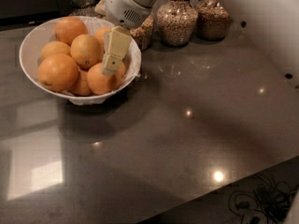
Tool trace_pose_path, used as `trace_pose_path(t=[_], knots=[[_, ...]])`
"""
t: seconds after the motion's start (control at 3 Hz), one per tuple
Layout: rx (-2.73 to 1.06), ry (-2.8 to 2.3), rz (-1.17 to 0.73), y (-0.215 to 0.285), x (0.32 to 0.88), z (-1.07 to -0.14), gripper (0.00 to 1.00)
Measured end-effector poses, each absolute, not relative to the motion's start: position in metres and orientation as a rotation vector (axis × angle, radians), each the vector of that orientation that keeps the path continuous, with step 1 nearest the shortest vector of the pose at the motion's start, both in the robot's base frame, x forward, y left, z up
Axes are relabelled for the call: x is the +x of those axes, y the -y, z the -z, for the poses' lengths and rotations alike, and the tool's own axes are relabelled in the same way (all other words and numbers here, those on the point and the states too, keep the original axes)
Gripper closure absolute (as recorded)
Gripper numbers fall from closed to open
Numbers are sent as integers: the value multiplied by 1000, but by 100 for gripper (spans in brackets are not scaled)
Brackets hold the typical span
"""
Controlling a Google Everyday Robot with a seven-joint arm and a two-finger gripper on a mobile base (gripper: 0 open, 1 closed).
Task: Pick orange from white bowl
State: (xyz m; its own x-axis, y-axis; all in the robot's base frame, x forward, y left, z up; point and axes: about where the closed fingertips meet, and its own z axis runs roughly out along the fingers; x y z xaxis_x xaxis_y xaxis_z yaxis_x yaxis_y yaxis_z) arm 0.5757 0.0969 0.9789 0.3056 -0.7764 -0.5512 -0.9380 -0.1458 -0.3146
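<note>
The white bowl [24,55] stands at the back left of the dark counter and holds several oranges. One lighter orange [85,50] with a small dark stem dot lies in the middle of the pile. A larger, deeper-orange fruit [57,72] lies at the front left. My gripper [113,51], cream-coloured, hangs from the white wrist [128,6] over the bowl's right side. It is just right of the dotted orange and right above a front-right orange [103,80], which it partly hides.
Two glass jars of grain [176,20] [213,17] stand at the back right of the bowl, and a third [143,31] shows behind the wrist. A white arm part [275,27] fills the upper right. Cables [257,202] lie beyond the counter's front right edge.
</note>
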Motion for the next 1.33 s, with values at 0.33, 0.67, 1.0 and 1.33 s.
trace_pose_path(t=[0.33, 0.67, 1.0, 1.33], knots=[[-1971, -1487, -426, -118, 586, -977, 0], [-1954, -1471, -495, -134, 589, -980, 6], [-1932, -1483, -528, -143, 590, -981, 19], [-1909, -1506, -541, -145, 591, -979, 30]])
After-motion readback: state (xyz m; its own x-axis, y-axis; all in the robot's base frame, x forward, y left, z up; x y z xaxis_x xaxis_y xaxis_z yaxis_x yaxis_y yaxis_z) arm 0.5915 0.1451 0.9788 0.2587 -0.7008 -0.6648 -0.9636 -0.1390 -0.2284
